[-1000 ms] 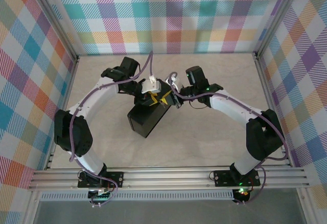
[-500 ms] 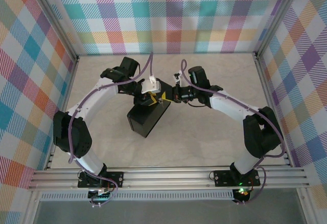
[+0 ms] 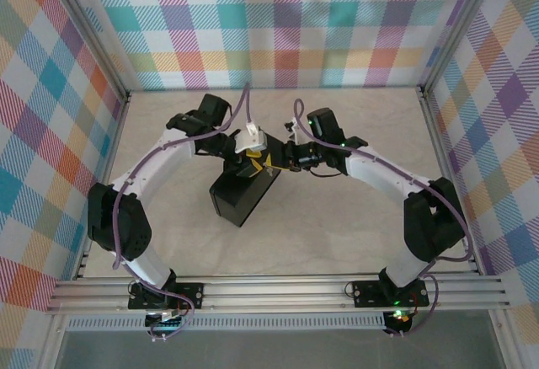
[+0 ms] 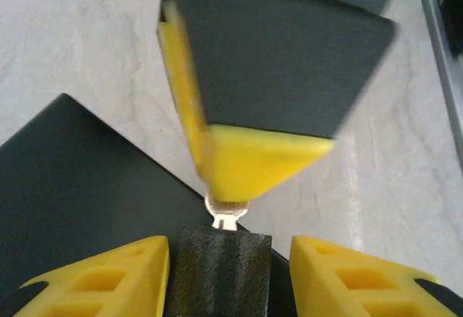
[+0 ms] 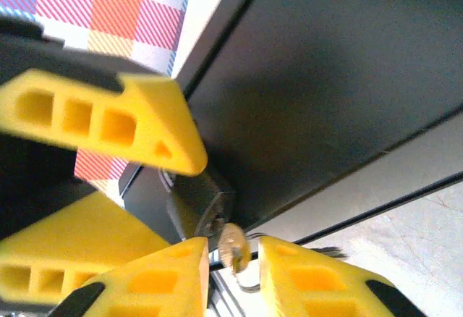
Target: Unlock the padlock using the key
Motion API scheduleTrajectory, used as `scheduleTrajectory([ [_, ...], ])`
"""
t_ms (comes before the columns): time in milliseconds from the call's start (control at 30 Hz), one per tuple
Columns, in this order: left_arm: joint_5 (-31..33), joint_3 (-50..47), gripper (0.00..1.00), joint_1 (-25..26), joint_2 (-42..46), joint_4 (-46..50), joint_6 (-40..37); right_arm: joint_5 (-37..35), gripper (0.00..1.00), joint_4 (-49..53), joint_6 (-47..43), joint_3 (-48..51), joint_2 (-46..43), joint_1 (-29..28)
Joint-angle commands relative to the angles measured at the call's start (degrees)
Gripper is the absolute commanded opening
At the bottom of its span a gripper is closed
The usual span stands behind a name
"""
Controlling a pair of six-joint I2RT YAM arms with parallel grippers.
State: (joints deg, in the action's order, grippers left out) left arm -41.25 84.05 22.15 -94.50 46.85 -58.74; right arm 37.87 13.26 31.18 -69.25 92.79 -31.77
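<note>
Loosely spread, the left claw [image 4: 229,248] stands around the padlock [image 4: 223,273]: its two yellow fingers [image 4: 108,277] flank the dark grey body, the one on the left of the wrist view just beside it and the other apart from it by a plain gap, so the grip is slack rather than a pinch. The padlock sits between those fingertips at the edge of the black box [image 4: 72,187], over the pale table [image 4: 87,42]. From the end of the padlock that faces away from the left claw sticks the key [image 4: 226,214], a small silvery stub with a round head. The right claw [image 5: 233,246] comes at it from the opposite side, jaws parted a little; in its own wrist view the key's head lies between the two yellow fingertips with a narrow gap on each side, so it brackets the key without squeezing it. In the left wrist view one right finger [image 4: 253,161], blurred, hangs directly over the key's head and looks to touch it. Seen from above, both claws meet tip to tip at the far end of the box, the padlock and key hidden between them, and the two arms curve in from either side.
</note>
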Motion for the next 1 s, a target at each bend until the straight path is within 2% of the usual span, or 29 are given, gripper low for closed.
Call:
scheduleTrajectory([
  [0, -5.8, 0.7, 0.47, -2.1, 2.5, -3.3, 4.6, -1.1, 0.34, 3.2, -13.2, -2.8, -3.8, -0.4],
  [100, -5.8, 1.5, 0.47, -3.6, 1.9, -3.9, 8.3, 1.0, 0.54, 0.9, -20.7, -1.9, -4.8, -0.4],
  [200, -4.1, 1.4, 0.47, -5.2, 1.4, -5.2, 12.5, 3.2, 0.57, -1.9, -28.5, -0.4, -5.6, -0.4],
  [300, -1.4, 1.5, 0.47, -6.9, 1.1, -7.4, 19.1, 4.9, 0.66, -5.7, -38.1, 2.1, -5.9, -0.6],
  [567, 9.5, 1.7, 0.47, -8.0, 1.6, -13.2, 39.2, 4.7, 0.68, -8.1, -57.9, 1.7, -2.6, -2.0],
  [667, 17.3, 0.7, 0.46, -8.0, 2.2, -14.9, 46.5, 3.9, 0.68, -7.1, -61.2, 0.1, -0.9, -3.0],
  [767, 24.9, 2.3, 0.45, -8.0, 1.9, -10.4, 53.2, 1.8, 0.67, -3.0, -64.6, -2.9, 1.6, -4.3],
  [833, 26.7, 1.6, 0.44, -8.0, 2.8, -7.8, 55.9, 0.6, 0.67, -2.1, -65.9, -3.8, 2.7, -4.7],
  [967, 27.6, -5.5, 0.44, -8.0, 8.2, -9.6, 58.8, -0.4, 0.64, -1.9, -67.5, -4.2, 3.6, -4.9],
])
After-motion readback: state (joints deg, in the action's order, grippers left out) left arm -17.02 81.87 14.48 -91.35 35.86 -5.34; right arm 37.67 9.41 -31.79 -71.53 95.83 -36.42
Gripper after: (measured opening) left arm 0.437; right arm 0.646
